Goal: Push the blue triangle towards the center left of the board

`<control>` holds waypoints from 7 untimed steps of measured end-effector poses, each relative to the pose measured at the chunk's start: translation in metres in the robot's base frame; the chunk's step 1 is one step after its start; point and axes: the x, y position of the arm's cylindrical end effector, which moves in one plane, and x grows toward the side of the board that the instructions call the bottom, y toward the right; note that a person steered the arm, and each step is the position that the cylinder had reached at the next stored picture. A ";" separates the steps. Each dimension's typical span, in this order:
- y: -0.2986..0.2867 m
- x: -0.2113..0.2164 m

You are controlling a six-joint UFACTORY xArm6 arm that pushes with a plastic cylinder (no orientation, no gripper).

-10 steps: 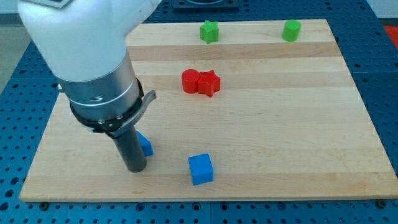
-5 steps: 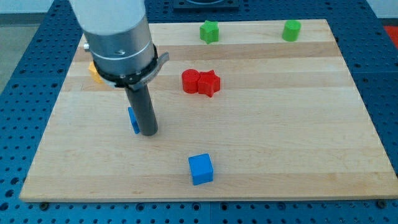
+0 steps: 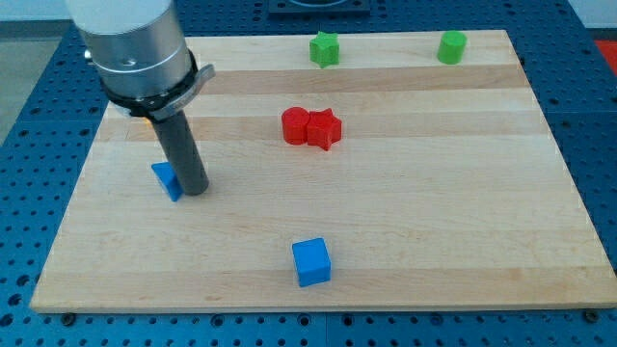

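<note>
The rod's tip (image 3: pixel 194 191), a gripless end effector holding nothing, touched the blue triangle (image 3: pixel 168 179) on its left; pushing leftward seemed nearly finished.

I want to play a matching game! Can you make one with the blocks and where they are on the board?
Things:
1. blue triangle
2. blue cube
3. red star
4. my tip

Places:
A. near the view's bottom edge
B. middle of the board, touching a red block
C. view's left side
D. right beside the triangle, on its right

Pairs: 1-C, 2-A, 3-B, 4-D
</note>
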 end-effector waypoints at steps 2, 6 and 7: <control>-0.036 0.000; -0.064 0.016; -0.081 0.011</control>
